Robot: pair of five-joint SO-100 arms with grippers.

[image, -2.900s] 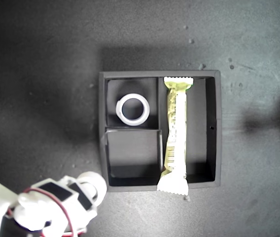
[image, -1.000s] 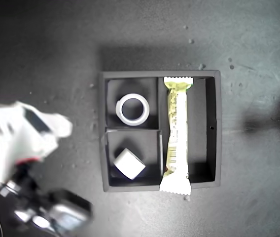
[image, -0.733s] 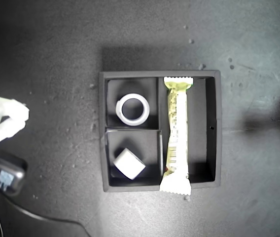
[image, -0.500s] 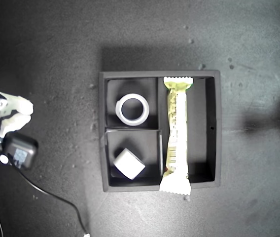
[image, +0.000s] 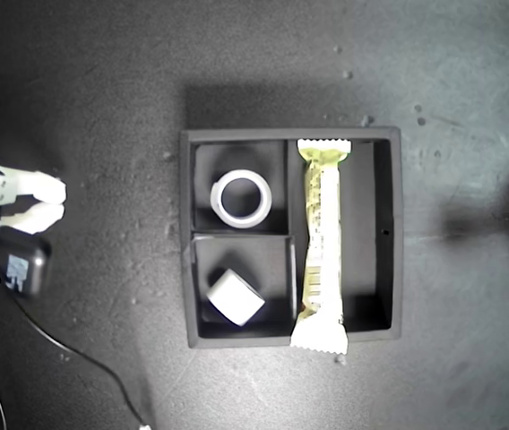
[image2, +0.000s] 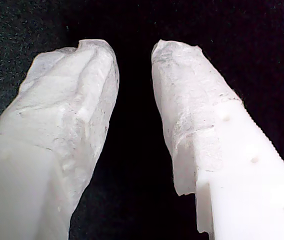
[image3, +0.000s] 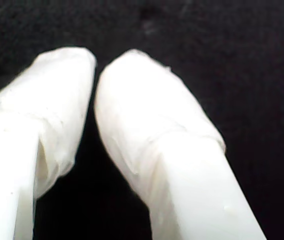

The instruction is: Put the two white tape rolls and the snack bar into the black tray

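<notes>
square matte black tray (image: pixel 396 235) holds everything | flat white tape ring (image: pixel 242 198) at 10 o'clock, taller white roll (image: pixel 235 297) at 7, yellow-green wrapped snack bar (image: pixel 321 242) in the long slot | my first gripper (image2: pixel 132 52) parted, empty | my second gripper (image3: pixel 96 67) nearly closed, empty | task looks done

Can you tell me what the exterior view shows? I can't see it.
From above, a black tray on a dark table holds a snack bar in its long compartment and a white tape roll in each small one: a flat ring and a tilted roll. White gripper fingers show at the exterior view's left edge.
</notes>
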